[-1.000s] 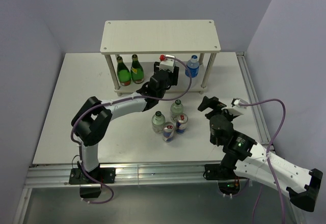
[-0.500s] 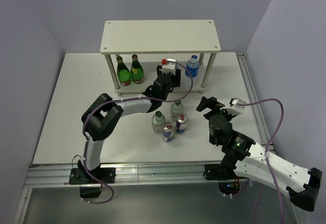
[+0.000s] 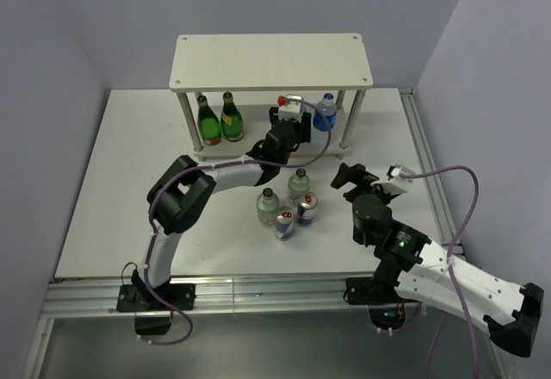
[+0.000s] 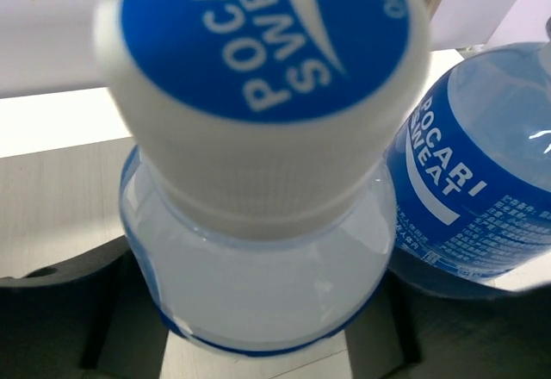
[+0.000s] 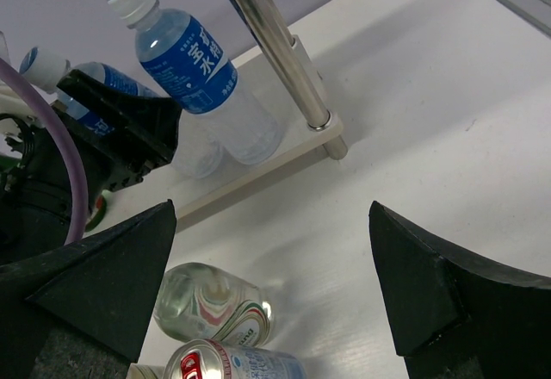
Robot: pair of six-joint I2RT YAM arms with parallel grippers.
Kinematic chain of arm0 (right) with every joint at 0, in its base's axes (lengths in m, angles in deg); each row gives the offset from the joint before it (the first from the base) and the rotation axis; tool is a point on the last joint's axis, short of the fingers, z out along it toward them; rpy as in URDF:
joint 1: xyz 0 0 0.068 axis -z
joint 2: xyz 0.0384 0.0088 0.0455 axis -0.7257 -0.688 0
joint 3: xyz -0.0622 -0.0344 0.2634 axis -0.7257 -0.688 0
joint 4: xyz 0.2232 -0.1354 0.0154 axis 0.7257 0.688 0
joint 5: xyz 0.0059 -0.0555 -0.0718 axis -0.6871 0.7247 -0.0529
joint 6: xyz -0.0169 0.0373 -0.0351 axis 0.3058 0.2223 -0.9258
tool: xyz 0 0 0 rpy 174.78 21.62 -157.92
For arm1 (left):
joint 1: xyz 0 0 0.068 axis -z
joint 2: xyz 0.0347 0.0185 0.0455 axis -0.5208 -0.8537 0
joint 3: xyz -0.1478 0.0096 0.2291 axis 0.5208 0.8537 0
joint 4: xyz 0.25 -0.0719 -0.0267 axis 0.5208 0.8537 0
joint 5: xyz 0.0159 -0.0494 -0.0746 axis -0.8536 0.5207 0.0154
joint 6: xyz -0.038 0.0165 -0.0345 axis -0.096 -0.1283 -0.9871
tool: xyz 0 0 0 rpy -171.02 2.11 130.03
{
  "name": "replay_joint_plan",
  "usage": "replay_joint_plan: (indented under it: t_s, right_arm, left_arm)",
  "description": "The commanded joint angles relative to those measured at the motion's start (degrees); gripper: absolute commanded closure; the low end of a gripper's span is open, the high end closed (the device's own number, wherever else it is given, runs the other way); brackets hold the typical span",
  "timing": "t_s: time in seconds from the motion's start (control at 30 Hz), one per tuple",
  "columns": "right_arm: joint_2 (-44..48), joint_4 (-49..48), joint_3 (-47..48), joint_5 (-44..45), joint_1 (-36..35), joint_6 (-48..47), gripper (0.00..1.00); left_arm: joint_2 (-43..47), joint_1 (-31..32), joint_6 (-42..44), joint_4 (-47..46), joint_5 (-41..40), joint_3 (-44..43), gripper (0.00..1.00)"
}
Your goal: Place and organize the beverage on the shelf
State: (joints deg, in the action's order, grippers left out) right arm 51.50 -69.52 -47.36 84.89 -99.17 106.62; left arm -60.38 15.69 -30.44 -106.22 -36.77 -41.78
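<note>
- Now the left gripper point(image 3: 290, 124) is opening around a water bottle point(image 4: 258, 284) at the shelf's point(image 3: 271, 60) lower tier, with a second water bottle point(image 4: 482, 189) just beside it at 3 o'clock.
- The right gripper point(image 5: 271, 224) gapes wide and empty, with the cans point(image 3: 295, 216) at its 8 o'clock.

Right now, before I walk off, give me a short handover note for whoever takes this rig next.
Left gripper: opening around a water bottle, reached in at the lower tier of the shelf, close beside the second water bottle. Cannot tell if it is set down yet.
Right gripper: open, empty, above the table.
Done: second water bottle and two green bottles stand on the lower tier.
Left: finish releasing the bottle, then shelve two clear bottles and two cans from the table.
</note>
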Motion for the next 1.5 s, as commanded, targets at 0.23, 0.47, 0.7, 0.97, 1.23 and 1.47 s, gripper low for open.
replay_joint_plan:
  t_s: [0.23,0.47,0.7,0.97,1.23,1.47]
  right_arm:
    - [-0.5,-1.6,-0.1,0.8,-0.3,-0.2,0.0]
    - [-1.2,-1.7,-0.1,1.0,-0.2,-0.2,0.0]
    - [-2.8,-2.5,-0.1,1.0,-0.3,-0.5,0.0]
    - [-3.7,-4.5,-0.5,-1.8,-0.3,-3.7,0.0]
    - [-2.0,-11.8,0.7,-14.7,-5.6,-14.1,0.01]
    - [-11.7,13.8,9.0,-7.5,-14.9,4.2,0.01]
  left_arm:
    - [2.6,0.2,-0.7,-5.4,-1.2,-2.5,0.11]
    - [6.2,1.0,0.0,-5.7,-2.5,2.0,0.1]
    - [13.4,2.4,0.3,-3.6,-3.9,7.1,0.01]
    - [28.5,6.5,3.4,6.1,-9.8,12.1,0.01]
    - [50.9,13.4,-3.2,23.6,-16.4,26.7,0.01]
    - [64.3,25.2,-17.3,38.7,-24.0,37.0,0.01]
